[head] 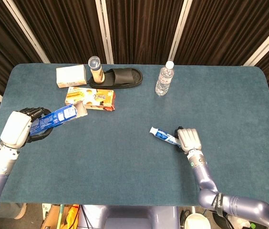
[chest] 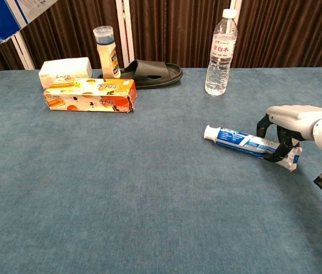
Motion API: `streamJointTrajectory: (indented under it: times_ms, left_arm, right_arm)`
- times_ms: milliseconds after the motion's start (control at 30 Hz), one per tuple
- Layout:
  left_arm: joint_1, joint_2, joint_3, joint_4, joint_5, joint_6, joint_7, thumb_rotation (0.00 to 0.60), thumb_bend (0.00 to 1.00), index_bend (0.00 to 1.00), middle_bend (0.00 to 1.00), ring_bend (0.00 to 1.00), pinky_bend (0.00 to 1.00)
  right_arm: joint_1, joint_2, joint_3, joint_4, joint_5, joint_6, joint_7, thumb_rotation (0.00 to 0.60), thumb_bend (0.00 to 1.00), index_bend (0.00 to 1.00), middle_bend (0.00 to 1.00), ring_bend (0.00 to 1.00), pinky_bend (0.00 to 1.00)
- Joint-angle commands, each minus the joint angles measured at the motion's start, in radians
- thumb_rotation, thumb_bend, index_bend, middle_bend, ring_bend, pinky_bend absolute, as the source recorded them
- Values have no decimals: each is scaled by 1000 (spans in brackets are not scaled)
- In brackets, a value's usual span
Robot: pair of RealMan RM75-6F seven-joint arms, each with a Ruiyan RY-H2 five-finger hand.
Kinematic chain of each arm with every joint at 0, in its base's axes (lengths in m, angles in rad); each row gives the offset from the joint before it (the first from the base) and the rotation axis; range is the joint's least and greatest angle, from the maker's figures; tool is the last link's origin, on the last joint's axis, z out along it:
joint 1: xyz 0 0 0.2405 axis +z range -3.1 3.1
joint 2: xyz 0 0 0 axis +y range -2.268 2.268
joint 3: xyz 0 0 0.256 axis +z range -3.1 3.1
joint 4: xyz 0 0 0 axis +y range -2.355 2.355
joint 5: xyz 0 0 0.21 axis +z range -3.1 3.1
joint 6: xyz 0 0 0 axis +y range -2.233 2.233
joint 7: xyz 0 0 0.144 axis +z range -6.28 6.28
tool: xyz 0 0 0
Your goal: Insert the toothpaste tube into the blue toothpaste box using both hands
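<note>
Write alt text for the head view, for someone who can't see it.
Seen from above, the robot's right hand grips the toothpaste tube on a blue-green table, while its left hand holds the blue toothpaste box, open end toward the middle. A water bottle, black slipper and snack boxes sit along the far edge.

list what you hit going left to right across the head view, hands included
left hand → blue toothpaste box → orange snack box → black slipper → water bottle → right hand. The toothpaste tube overlaps the bottle's span and the right hand, so I left it out, with the rear items.
</note>
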Motion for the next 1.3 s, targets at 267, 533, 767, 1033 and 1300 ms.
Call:
streamJointTrajectory:
  times_ms: [267,533,767,1033,1300]
  left_arm:
    - [1,-6,1,-6,-6,-23,-20,600,400,425,554,533,544]
    - [-37,-51,-9,11,-5,-79,-30,600,400,427,559,533,544]
    - [-101,-118,-1,108,53,-136,-4,600,400,427,559,533,544]
    - [-167,-166,-4,172,89,-191,-7,600,400,428,559,533,544]
    - [-204,-204,-31,166,88,-196,28,600,400,429,559,533,544]
  right_arm:
    - [-51,82,-10,-103,-195,65,129,600,558,853,765,710,781]
    - [-96,304,-13,-246,-359,98,204,600,561,853,765,710,781]
    - [-133,514,-12,-301,-505,110,302,600,561,853,765,710,781]
    - [-164,663,-4,-241,-707,168,464,600,561,853,765,710,781]
    - [-155,736,2,-101,-961,294,590,600,561,853,765,710,781]
